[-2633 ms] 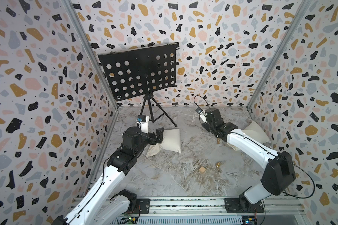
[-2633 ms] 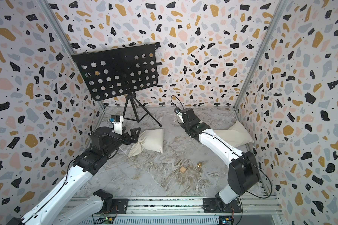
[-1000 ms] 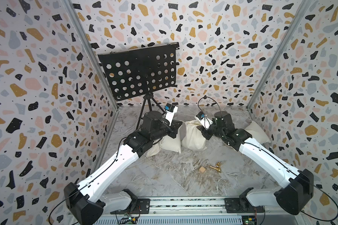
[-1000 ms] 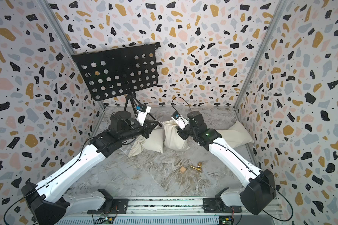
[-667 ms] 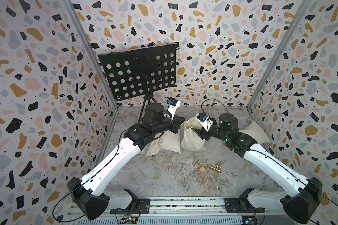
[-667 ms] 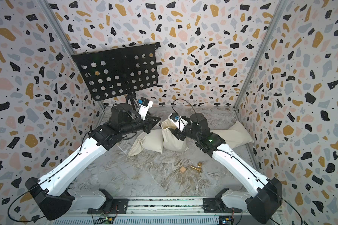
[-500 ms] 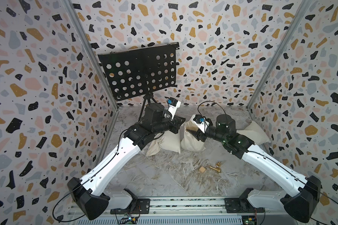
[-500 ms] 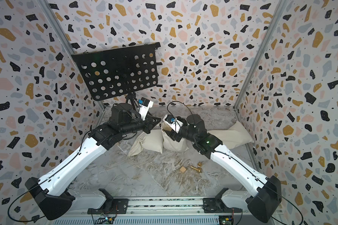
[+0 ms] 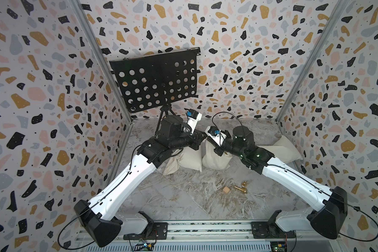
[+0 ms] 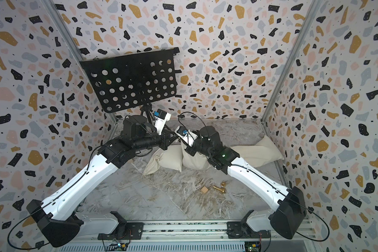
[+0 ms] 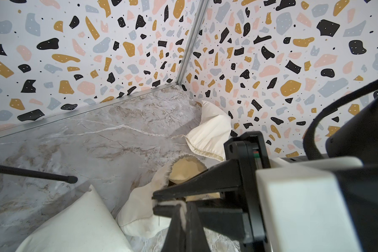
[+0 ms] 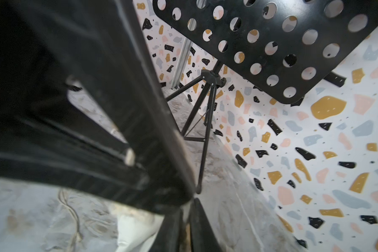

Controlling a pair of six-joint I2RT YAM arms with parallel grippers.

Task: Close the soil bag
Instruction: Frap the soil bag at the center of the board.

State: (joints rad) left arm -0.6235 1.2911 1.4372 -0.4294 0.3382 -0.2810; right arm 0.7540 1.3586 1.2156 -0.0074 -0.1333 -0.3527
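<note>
Marble-look tabletop (image 9: 183,196), terrazzo walls (image 9: 227,32); L gripper (image 11: 184,216) & R gripper (image 12: 186,218) both clamped on soil bag (image 9: 214,159) rim.

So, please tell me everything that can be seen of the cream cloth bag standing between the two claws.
The cream cloth bag stands upright on the grey marbled floor, plump and creased, right beside a lying cream bag. Its gathered mouth gapes open, showing a tan inside. The left claw and the right claw are both shut at its rim, each pinching pale cloth or cord.
</note>
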